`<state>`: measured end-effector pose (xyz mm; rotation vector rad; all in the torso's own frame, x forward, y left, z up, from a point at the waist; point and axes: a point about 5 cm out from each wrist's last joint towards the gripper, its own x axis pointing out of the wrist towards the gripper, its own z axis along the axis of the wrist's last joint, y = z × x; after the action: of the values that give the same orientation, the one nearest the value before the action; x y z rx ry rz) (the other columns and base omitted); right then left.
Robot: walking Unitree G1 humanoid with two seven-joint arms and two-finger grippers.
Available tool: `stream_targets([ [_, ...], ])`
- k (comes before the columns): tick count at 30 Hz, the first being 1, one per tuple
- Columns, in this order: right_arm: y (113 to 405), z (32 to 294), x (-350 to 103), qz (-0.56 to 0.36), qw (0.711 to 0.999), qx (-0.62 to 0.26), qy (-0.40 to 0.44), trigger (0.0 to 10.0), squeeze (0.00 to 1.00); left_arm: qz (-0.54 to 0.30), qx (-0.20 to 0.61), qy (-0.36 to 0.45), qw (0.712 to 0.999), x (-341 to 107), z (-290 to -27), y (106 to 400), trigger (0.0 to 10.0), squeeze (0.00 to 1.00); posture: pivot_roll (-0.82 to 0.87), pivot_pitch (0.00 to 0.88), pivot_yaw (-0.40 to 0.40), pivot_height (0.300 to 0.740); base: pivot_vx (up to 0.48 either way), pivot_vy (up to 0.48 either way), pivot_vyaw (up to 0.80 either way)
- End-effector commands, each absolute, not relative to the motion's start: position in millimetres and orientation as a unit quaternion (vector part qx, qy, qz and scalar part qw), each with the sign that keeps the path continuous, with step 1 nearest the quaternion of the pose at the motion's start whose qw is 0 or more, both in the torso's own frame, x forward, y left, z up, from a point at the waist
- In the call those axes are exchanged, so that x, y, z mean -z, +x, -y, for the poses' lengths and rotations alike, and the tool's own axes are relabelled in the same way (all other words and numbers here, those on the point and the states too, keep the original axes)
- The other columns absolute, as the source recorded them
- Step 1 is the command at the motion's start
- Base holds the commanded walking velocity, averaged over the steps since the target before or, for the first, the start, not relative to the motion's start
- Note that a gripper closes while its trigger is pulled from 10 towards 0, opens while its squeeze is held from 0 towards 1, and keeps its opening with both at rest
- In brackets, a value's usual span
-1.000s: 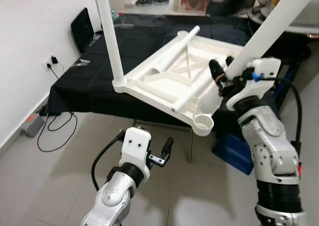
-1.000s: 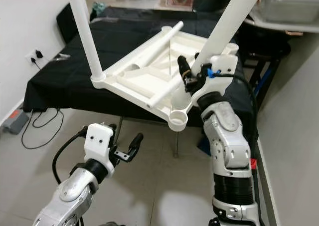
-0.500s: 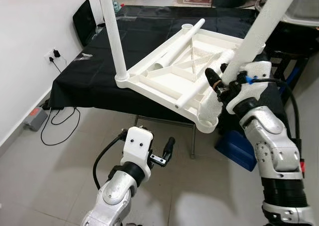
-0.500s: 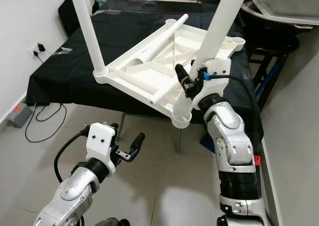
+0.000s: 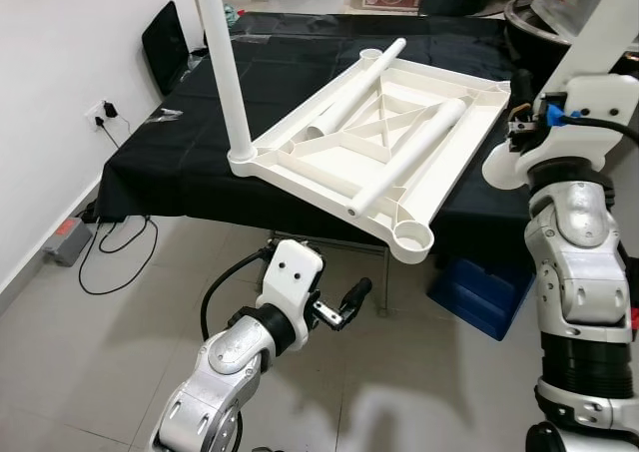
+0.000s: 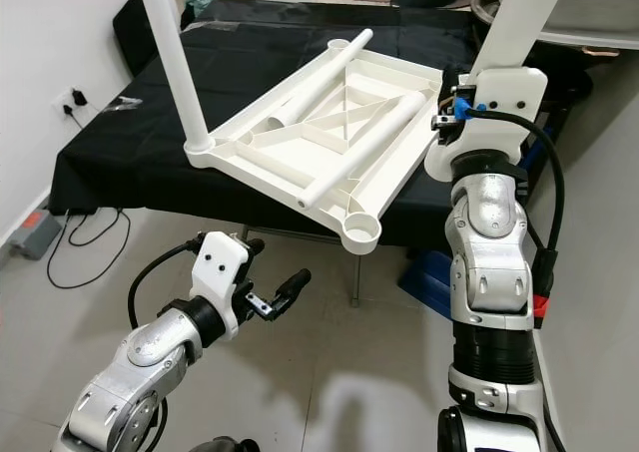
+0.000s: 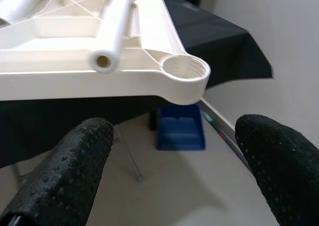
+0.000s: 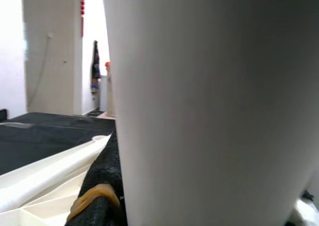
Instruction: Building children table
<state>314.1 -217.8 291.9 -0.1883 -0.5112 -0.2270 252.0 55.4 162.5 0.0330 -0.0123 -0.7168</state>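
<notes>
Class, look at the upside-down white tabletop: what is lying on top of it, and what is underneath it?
On the white tabletop lie two loose legs, and one leg stands upright in a corner socket. Underneath is the black-clothed table; the tabletop hides the cloth beneath it. The near empty socket overhangs the floor.

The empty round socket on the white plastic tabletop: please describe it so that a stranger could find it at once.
Start at the black-covered table, where the upturned white plastic tabletop lies with its ribbed underside up. Follow it to the corner that overhangs the table's near edge, towards the robot. There sits the empty round socket, an open cup with no leg in it, unlike the left corner, where a white leg stands upright.
</notes>
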Motion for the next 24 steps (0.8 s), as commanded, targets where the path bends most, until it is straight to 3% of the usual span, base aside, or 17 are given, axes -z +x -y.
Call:
stream_targets([
  [1,313.4,216.8,-292.0,0.251,0.956,0.115,-0.099,10.0,0.0,-0.006,0.363,0.009,0.932,-157.0,-53.2,250.7,10.0,0.0,0.09,0.147,-0.004,0.74,0.0,0.0,0.0],
  [14,304.1,212.5,-329.3,0.315,0.931,0.164,-0.085,10.0,0.0,-0.058,0.522,0.016,0.851,-142.3,-26.6,286.8,10.0,0.0,0.08,0.179,0.031,0.74,0.0,0.0,0.0],
  [24,293.3,213.4,-334.6,0.322,0.927,0.178,-0.071,10.0,0.0,-0.053,0.568,0.038,0.821,-155.7,-26.0,314.9,10.0,0.0,0.07,0.204,0.07,0.74,0.0,0.0,0.0],
])
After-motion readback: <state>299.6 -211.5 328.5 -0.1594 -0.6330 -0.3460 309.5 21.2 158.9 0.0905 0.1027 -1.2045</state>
